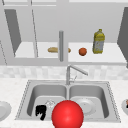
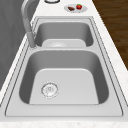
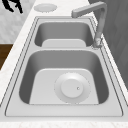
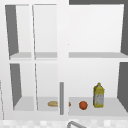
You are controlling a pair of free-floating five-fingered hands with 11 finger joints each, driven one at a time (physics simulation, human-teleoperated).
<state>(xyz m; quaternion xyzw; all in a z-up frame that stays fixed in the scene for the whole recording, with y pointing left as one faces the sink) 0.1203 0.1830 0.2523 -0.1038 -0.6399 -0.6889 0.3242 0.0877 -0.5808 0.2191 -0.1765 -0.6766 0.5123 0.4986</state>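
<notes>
We see a black hand (image 1: 41,111) at the picture's left in the front view, so the left hand, over the front of the sink's (image 1: 25,96) left basin, just left of a large red ball (image 1: 67,114). Its fingers (image 1: 43,116) point down and hang loosely curled, holding nothing we can make out; we cannot tell whether it touches the ball. In the right side view a hand (image 3: 13,5) shows at the top left, beyond the sink, near a plate (image 3: 45,7) on the tabletop (image 3: 15,57). A round plate (image 3: 72,88) lies in the right basin. The faucet (image 1: 72,71) stands behind the divider. On the cabinet shelf (image 4: 110,110) we see a bread roll (image 4: 53,103), an orange (image 4: 83,105) and a yellow bottle (image 4: 98,95).
</notes>
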